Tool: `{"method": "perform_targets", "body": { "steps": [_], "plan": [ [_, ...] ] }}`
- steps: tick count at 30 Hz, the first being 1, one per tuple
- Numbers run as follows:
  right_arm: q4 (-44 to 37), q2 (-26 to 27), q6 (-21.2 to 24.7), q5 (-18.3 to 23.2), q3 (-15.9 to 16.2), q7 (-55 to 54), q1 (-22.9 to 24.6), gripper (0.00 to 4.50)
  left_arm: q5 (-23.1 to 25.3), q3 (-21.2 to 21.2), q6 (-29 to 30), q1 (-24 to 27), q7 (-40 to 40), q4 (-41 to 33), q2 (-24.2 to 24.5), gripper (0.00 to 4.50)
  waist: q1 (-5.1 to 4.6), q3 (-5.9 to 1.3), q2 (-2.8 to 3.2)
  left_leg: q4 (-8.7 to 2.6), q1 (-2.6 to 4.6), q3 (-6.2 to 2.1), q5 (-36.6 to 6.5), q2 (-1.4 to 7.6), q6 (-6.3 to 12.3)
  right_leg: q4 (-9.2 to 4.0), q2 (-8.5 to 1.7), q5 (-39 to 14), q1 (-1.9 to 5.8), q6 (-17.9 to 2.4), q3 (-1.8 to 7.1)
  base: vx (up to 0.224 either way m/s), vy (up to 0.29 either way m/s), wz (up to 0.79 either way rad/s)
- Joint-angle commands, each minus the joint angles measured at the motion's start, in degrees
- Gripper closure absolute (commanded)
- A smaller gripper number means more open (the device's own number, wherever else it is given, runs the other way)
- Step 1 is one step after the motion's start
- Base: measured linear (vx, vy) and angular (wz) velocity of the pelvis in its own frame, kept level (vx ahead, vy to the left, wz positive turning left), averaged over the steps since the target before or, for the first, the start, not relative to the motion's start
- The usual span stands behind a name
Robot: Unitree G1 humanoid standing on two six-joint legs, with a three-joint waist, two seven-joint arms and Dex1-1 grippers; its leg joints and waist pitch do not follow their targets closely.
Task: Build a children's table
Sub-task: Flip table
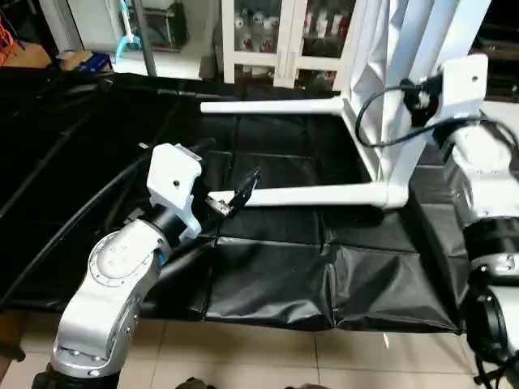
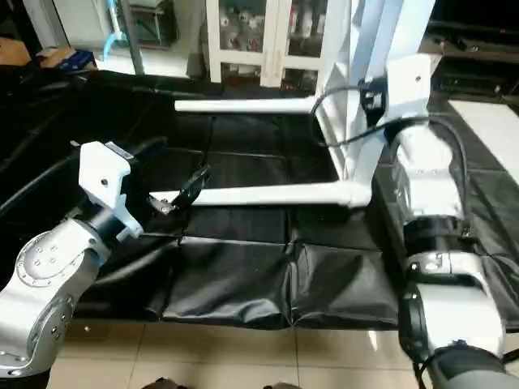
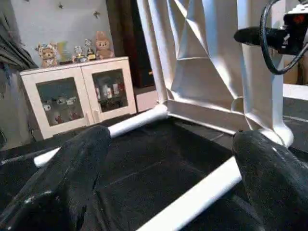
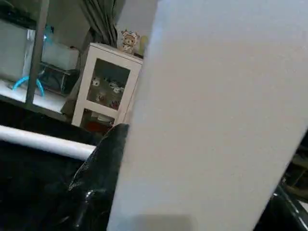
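Observation:
The children's table top [image 1: 405, 49] stands upright on its edge on the black sheet, its ribbed underside [image 3: 207, 57] facing left. Two white legs are plugged into its corner sockets and lie level, pointing left: a near leg [image 1: 316, 195] and a far leg [image 1: 268, 106]. My left gripper [image 1: 235, 198] is open at the free end of the near leg, its fingers [image 3: 72, 168] spread wide with nothing between them. My right gripper [image 4: 202, 163] is up at the top's right edge, with the white panel between its black fingers [image 4: 96, 178].
A black sheet [image 1: 268, 275] covers a table under the work, and pale tiles [image 1: 284, 356] run along its near edge. A white glass-door cabinet [image 1: 276, 32] stands behind. A black cable [image 1: 365, 121] loops from my right wrist in front of the top.

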Motion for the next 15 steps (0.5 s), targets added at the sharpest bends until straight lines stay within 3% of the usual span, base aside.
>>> {"method": "perform_targets", "body": {
  "steps": [1,3,4,6,7,11,13,15],
  "plan": [
    [0.12,-6.14,-7.65,-8.21,3.19,0.01,-7.49,2.47,0.32,0.72,0.59,-1.16,0.47,-0.89,0.04,0.00,-0.06,-5.13,-1.77,-2.71,0.46,-1.33,0.83,3.07,8.36,-2.96,-4.84,-2.48,4.40,-10.07,4.04,0.000,0.000,0.00],
    [2.32,-7.31,-9.36,-9.03,4.01,0.80,-10.31,2.47,0.14,0.93,0.84,-1.51,0.63,-1.04,0.02,0.00,0.07,-4.97,-1.74,-2.52,0.28,-1.21,-1.62,2.97,7.88,-3.32,-4.68,-6.57,4.20,-9.33,4.06,0.000,0.000,0.00],
    [3.46,-7.93,-10.41,-9.65,4.73,0.91,-11.55,2.47,0.09,0.94,0.88,-1.62,0.69,-1.06,0.12,0.00,0.17,-4.72,-1.84,-2.43,0.41,-1.04,-3.03,3.09,7.54,-3.55,-4.53,-8.57,3.63,-8.67,4.18,0.000,0.000,0.00],
    [4.32,-8.45,-11.22,-10.26,5.36,1.03,-12.53,2.47,0.10,0.94,0.90,-1.74,0.75,-1.07,0.19,0.00,0.10,-4.40,-2.01,-2.53,0.31,-1.00,-5.03,3.08,6.61,-3.98,-4.49,-12.21,3.59,-7.18,4.09,0.000,0.000,0.00],
    [5.78,-9.71,-13.34,-12.07,7.26,2.43,-15.01,2.47,0.10,1.21,1.09,-1.95,1.00,-1.29,0.32,0.00,0.02,-4.37,-2.26,-2.58,0.22,-1.15,-5.64,3.20,6.01,-3.96,-4.54,-13.70,3.59,-6.20,4.02,0.000,0.000,0.00],
    [6.78,-10.90,-15.42,-14.56,9.64,4.43,-17.62,2.47,0.31,1.58,1.51,-2.12,1.44,-1.56,0.50,0.00,-0.30,-4.19,-2.11,-2.59,0.15,-1.27,-7.00,3.31,5.06,-4.05,-4.54,-14.85,3.39,-5.33,4.12,0.000,0.000,0.00],
    [7.31,-11.44,-16.48,-15.71,10.90,4.99,-18.74,2.47,0.43,1.64,1.63,-2.30,1.45,-1.52,0.66,0.00,-0.51,-4.13,-2.42,-2.60,0.04,-1.34,-7.12,3.35,4.86,-3.92,-4.61,-14.32,3.42,-5.44,4.16,0.000,0.000,0.00],
    [8.33,-11.85,-17.60,-16.43,12.09,5.33,-19.93,2.47,0.62,1.63,1.67,-2.57,1.42,-1.42,0.86,0.00,-0.62,-4.11,-2.35,-2.54,0.16,-1.35,-7.60,3.38,4.91,-3.91,-4.61,-14.30,3.29,-5.89,4.16,0.000,0.000,0.00]
  ]
}}
